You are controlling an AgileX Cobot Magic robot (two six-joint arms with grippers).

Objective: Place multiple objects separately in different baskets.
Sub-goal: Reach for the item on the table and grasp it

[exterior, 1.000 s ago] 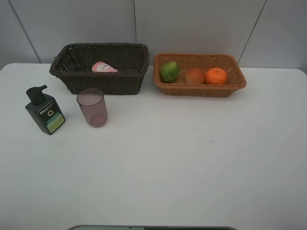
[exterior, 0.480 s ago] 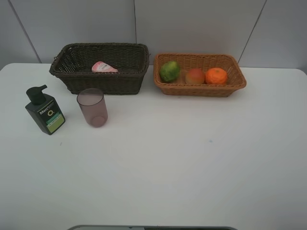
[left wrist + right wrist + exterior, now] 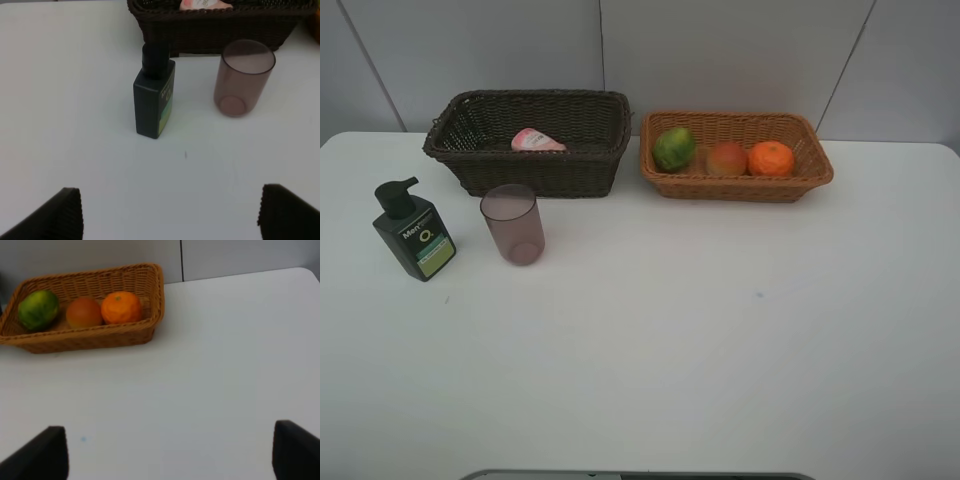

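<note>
Wicker from above: tube point(image 3: 537, 141) in dark basket point(image 3: 530, 178), fruits point(image 3: 726, 158) in tan basket point(image 3: 740, 188), cup point(image 3: 513, 224) and pump bottle point(image 3: 415, 240) on the table point(image 3: 670, 330). Left wrist: left gripper point(image 3: 170, 215) spread before the rigid-looking, probably weighty bottle; pinch its flat sides. Right wrist: right gripper point(image 3: 162, 455) spread, empty.

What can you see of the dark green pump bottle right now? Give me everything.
The pump bottle is dark green, squarish and plastic-looking, with a black pump head and a green-and-white front label. It stands upright on the white table, left of the mauve cup and in front of the dark basket at its left corner, touching neither. Nothing grips it.
</note>
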